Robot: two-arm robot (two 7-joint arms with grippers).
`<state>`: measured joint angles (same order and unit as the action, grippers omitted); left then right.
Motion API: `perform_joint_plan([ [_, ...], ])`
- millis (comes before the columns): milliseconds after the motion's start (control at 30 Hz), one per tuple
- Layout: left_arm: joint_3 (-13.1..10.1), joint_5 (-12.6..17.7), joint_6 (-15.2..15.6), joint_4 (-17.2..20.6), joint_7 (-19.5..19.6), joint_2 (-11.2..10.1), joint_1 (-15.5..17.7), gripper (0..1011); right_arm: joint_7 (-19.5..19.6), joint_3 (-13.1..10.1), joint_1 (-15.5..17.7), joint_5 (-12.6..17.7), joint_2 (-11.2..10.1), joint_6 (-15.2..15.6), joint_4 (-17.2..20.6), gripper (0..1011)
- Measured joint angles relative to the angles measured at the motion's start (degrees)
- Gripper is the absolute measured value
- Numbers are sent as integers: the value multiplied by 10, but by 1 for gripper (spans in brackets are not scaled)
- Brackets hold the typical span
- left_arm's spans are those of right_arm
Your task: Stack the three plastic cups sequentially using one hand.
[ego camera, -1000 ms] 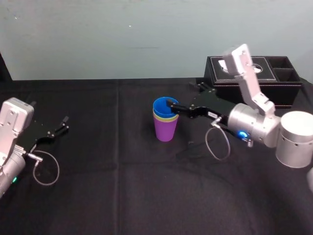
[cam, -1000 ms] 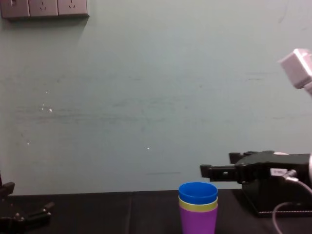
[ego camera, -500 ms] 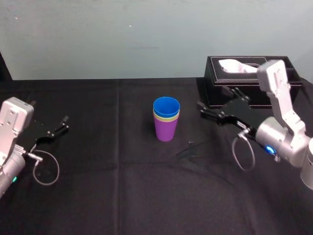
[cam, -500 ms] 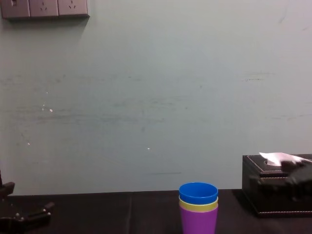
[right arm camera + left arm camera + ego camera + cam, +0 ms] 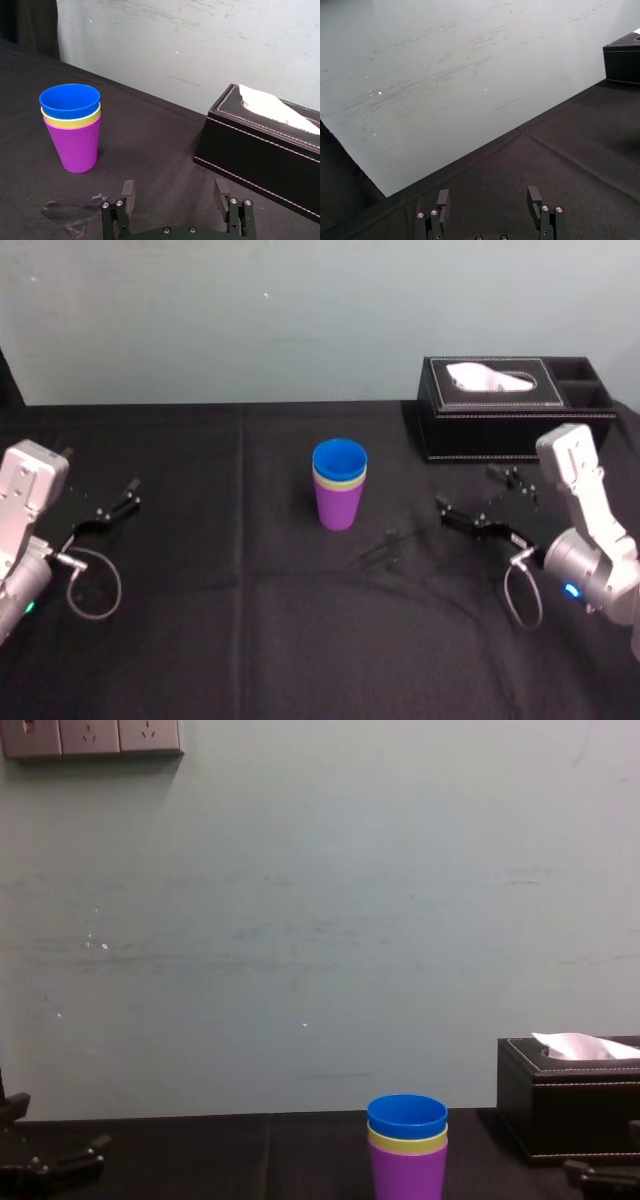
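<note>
A black cloth covers the counter (image 5: 250, 640) before a pale green wall (image 5: 250, 320). Three cups stand nested mid-counter in one stack: purple cup (image 5: 338, 504) lowest, yellow-green cup (image 5: 340, 480) inside it, blue cup (image 5: 339, 457) topmost. One tissue box (image 5: 510, 425) sits back right. Of two tools, the right tool (image 5: 470, 492) hangs wide and empty right of the stack, and the left tool (image 5: 128, 495) rests wide at far left.

Stacked cups (image 5: 339, 485) between left gripper (image 5: 128, 495) and right gripper (image 5: 468, 491)
</note>
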<state>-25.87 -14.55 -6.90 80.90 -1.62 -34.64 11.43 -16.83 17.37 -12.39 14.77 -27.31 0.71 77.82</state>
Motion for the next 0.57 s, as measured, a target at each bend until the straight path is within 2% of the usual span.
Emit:
perform_joint_plan([
  [567,0,0,0,0,0,0,0,1010,0,1,-1,3,0,3,5,1000],
])
